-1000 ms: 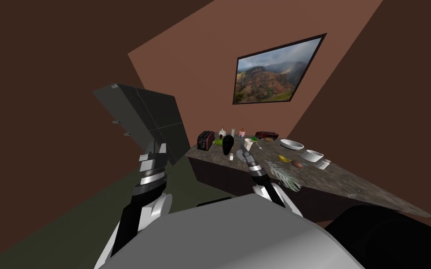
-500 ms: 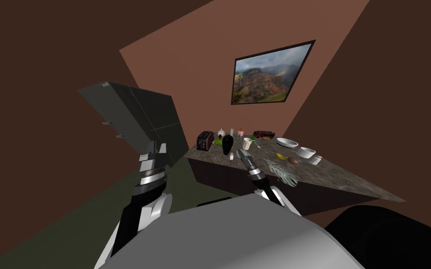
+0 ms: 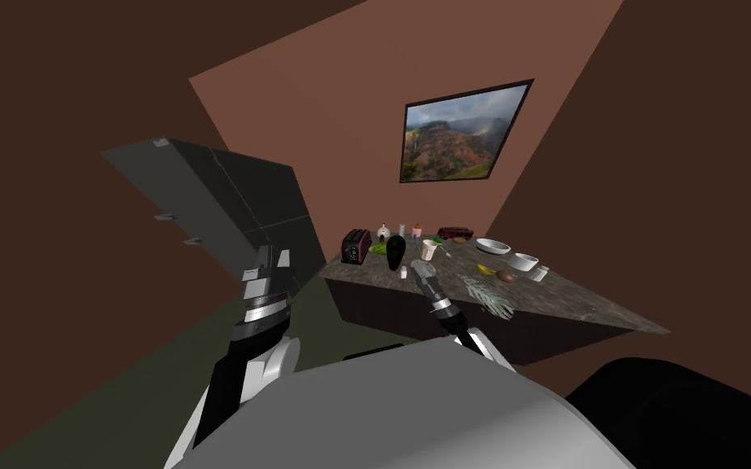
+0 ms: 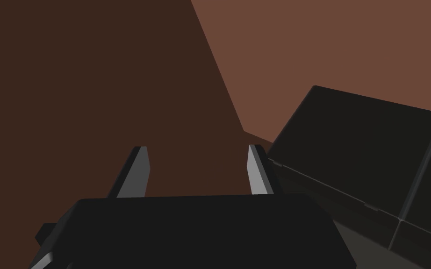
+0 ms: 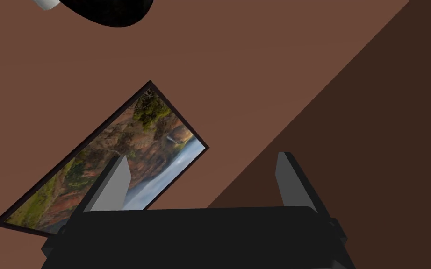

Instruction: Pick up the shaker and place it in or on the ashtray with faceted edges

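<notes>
The shaker (image 3: pixel 404 273) is a small white piece near the front left corner of the mottled counter (image 3: pixel 577 305). A round greyish dish, likely the ashtray, sits near the shaker, behind my right gripper. My right gripper (image 3: pixel 417 265) hovers just right of the shaker, above the counter's front edge. In the right wrist view the right gripper (image 5: pixel 200 175) is open, with nothing between its fingers. My left gripper (image 4: pixel 196 170) is open and empty. The left arm (image 3: pixel 266 281) is raised left of the counter, beside a dark cabinet.
A toaster (image 3: pixel 356 244), a black oval object (image 3: pixel 397 252), a pale cup (image 3: pixel 429 249), bottles, a banana (image 3: pixel 486 269) and a leafy sprig (image 3: pixel 489 298) crowd the counter. The dark cabinet (image 3: pixel 227 203) stands left of it. A framed landscape (image 3: pixel 463 130) hangs on the wall behind.
My head view has swung, so the counter's far end looks shorter and the cabinet larger. My right gripper has eased slightly toward the shaker. Both grippers stay as open as before.
</notes>
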Tool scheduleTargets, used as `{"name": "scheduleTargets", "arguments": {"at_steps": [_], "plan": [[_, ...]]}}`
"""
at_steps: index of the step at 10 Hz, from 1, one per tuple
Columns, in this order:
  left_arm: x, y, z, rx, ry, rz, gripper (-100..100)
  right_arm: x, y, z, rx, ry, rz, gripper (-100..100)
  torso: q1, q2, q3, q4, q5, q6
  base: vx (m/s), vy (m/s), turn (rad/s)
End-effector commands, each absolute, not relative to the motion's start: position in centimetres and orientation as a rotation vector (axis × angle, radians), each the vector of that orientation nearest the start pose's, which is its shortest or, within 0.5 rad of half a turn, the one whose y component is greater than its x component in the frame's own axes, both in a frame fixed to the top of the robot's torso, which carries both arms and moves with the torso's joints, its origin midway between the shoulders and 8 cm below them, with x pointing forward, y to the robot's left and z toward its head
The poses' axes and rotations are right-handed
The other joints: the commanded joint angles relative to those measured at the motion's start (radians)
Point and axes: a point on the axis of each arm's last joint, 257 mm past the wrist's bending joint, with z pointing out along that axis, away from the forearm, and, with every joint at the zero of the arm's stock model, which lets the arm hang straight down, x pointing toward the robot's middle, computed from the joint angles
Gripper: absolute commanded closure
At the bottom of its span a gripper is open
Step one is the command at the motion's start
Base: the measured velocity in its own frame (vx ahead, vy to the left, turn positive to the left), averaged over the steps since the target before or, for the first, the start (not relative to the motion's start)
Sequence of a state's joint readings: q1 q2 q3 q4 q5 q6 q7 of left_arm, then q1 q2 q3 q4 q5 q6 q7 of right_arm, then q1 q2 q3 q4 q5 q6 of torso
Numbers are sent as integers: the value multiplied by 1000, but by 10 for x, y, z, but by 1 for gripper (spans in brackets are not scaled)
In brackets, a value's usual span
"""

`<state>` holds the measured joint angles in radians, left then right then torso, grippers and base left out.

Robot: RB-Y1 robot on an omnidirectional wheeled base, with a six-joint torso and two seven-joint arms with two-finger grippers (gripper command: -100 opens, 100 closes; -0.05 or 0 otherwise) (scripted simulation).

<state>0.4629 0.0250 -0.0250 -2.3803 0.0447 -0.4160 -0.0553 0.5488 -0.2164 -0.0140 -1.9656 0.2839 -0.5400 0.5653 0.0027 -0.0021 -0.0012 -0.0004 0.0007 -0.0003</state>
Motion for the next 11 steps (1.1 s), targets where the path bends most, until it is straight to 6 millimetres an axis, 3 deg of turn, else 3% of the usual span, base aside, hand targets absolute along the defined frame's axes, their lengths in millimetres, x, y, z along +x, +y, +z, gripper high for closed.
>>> {"name": "scheduleTargets", "arguments": {"at_steps": [1, 4, 5, 9, 11], "plan": [[339, 266, 64, -610, 587, -1333, 0, 371, -267, -159, 135, 1269, 478, -100, 0, 0, 0, 0, 0, 0, 25, 44, -90], [339, 266, 64, -610, 587, -1333, 0, 373, -268, -196, 32, 1345, 355, -100, 2, -2, -1, 0, 0, 0, 48, 71, -166], [339, 266, 64, -610, 587, -1333, 0, 373, -268, -196, 25, 1345, 347, -100, 2, -2, -1, 0, 0, 0, 33, 57, -33], [339, 266, 64, -610, 587, -1333, 0, 377, -273, -239, -124, 1431, 177, -100, 2, -2, -1, -1, 0, 0, 53, 67, -138], [339, 266, 64, -609, 587, -1333, 0, 378, -275, -248, -160, 1448, 135, -100, 1, -3, -2, -1, 0, 0, 51, 46, -62]]}}
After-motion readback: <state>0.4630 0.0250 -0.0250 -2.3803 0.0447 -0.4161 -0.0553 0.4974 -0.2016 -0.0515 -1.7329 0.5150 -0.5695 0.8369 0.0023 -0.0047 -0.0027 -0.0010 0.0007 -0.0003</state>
